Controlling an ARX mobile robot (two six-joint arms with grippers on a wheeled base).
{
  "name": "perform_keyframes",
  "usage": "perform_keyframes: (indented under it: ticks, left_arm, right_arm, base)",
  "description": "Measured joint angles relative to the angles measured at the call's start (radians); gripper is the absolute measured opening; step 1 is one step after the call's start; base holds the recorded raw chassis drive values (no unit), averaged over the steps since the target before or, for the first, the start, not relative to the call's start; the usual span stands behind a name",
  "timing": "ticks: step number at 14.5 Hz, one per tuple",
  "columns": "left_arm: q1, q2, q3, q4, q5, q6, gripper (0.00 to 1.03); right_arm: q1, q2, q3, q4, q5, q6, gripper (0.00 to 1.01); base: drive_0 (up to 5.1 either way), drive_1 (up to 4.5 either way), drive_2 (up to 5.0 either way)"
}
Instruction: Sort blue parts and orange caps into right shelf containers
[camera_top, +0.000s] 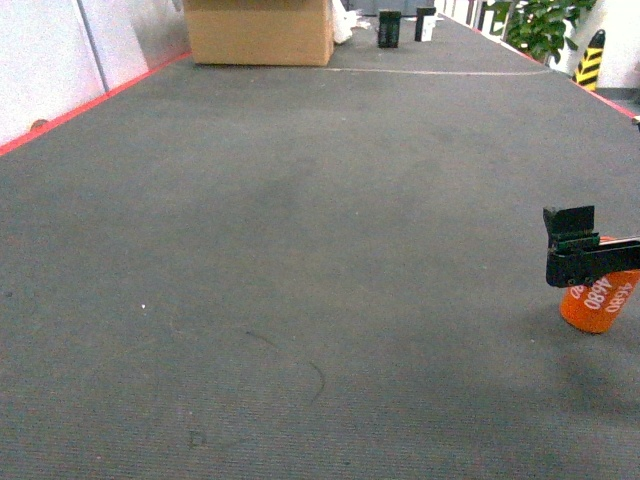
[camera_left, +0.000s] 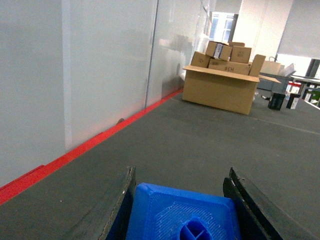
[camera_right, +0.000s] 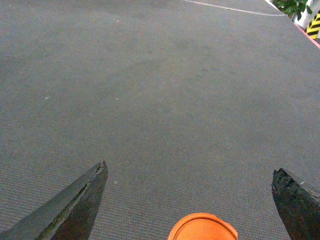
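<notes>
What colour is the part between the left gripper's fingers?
Bright blue part, between the left gripper fingers; shows best in the left wrist view.

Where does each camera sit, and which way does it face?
Head: on the robot, slanting down over the grey carpet; the right gripper shows over an orange cap.
Left wrist: low, facing along the red floor strip toward cardboard boxes; fingers flank a blue part.
Right wrist: looks down; spread fingers above the cap.
Head and right wrist share the cap.
</notes>
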Motion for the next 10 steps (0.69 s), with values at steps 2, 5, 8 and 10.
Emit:
perform_keyframes:
  ticks: [2,5,8,10]
  left_arm:
    - [0.000,0.000,0.000,0.000,0.000,0.000,0.47]
    - [0.000,0.000,0.000,0.000,0.000,0.000,0.47]
    - [0.000,0.000,0.000,0.000,0.000,0.000,0.47]
    - [0.000,0.000,0.000,0.000,0.000,0.000,0.47]
  right_arm:
    - [0.000,0.005,0.003,0.000,0.000,-0.002,0.98]
    - [0.000,0.017,0.008,0.005,0.002,-0.007,0.98]
    - [0.000,0.026,0.011,0.005,0.004,-0.011,0.98]
    - [0.000,0.048,0.013,0.011,0.007,-0.016,0.98]
  base:
    - [0.0,0.00,0.0]
    - [0.0,0.00,0.0]
    - [0.0,0.00,0.0]
    - [0.0,0.00,0.0]
